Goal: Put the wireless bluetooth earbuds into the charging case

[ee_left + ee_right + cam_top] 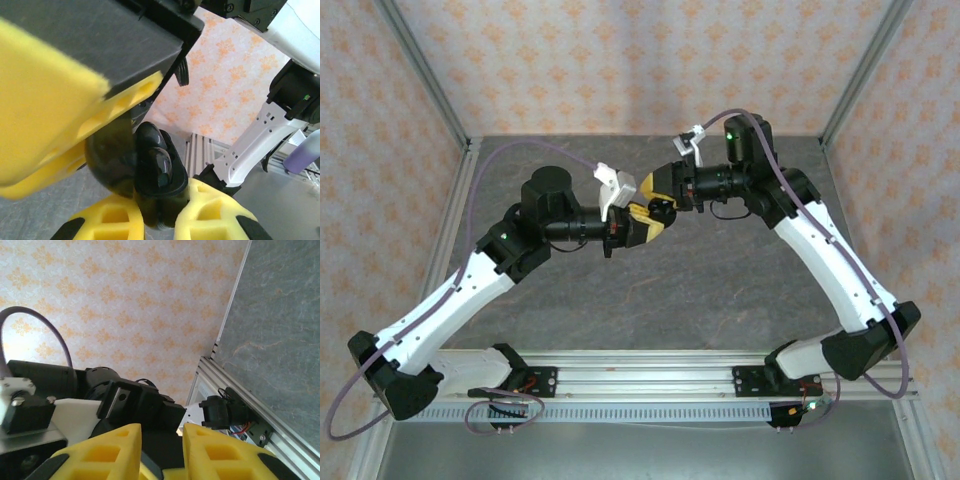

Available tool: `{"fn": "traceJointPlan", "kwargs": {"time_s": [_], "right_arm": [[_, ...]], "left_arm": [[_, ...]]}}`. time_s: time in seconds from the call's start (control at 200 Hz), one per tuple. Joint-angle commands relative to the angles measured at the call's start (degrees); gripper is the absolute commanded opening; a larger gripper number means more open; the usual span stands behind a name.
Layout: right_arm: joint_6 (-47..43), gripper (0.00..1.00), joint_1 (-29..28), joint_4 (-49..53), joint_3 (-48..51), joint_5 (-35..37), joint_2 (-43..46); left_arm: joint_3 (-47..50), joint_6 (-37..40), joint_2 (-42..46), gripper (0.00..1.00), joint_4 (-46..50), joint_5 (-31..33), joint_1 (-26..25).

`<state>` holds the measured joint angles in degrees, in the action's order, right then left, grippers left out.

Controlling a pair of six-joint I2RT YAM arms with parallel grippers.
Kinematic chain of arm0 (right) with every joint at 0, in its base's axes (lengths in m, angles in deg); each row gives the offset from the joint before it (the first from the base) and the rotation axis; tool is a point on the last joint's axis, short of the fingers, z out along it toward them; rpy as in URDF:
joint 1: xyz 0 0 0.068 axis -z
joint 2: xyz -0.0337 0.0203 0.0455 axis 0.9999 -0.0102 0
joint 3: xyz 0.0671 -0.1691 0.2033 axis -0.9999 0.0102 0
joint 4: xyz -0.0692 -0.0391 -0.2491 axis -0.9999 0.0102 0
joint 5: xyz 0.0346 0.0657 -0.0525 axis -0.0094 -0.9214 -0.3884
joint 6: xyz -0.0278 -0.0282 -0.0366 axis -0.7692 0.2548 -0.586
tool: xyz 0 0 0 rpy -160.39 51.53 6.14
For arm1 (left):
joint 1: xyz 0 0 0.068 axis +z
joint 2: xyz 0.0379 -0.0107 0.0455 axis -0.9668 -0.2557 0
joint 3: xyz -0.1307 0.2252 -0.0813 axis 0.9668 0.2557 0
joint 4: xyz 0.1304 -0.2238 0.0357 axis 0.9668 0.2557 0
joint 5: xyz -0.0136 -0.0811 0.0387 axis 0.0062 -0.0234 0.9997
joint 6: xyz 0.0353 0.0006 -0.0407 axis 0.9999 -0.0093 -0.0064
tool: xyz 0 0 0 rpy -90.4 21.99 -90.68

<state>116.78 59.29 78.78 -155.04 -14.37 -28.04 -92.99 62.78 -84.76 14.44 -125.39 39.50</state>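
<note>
from the top camera, both arms met in mid-air above the grey counter [720, 290]. the left tool [642, 228] and right tool [667, 200] were nose to nose, with a small dark charging case [660, 213] between them, well clear of the surface.

in the left wrist view, the left tool [157, 212] was pinching the glossy black charging case [155, 172] between its yellow pads. a yellow finger [45, 110] of the right tool lay close against its rounded side. the charging case looked partly open, and though the glare was strong, earbuds could be seen inside.

in the right wrist view, the right tool [161, 440] had its fingers a narrow gap apart. whether they gripped anything i could not tell.

as a judgement, the charging case was lifted and presented, so insertion seemed under way. earbuds already sat in it, so little or none of the seating probably remained.
</note>
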Motion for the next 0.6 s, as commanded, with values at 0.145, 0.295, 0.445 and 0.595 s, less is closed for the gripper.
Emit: {"fn": "traceJointPlan", "kwargs": {"time_s": [0.145,0.295,0.445,0.595], "right_arm": [[-1.45,0.29,-1.47,-3.89,-1.11,-2.29,5.61],[-7.75,0.32,-0.88,2.59,-1.71,4.95,6.26],[-13.33,0.35,0.42,10.18,-0.88,19.79,8.43],[-13.27,0.40,4.07,14.90,3.59,32.87,12.04]], "left_arm": [[4.57,-3.87,-0.52,0.00,-0.59,4.46,3.16],[6.78,-3.49,1.15,0.00,-0.36,6.14,3.52],[9.39,-3.58,1.88,0.00,1.32,9.75,4.29],[12.36,-6.66,0.69,0.00,0.65,14.34,6.10]]}}
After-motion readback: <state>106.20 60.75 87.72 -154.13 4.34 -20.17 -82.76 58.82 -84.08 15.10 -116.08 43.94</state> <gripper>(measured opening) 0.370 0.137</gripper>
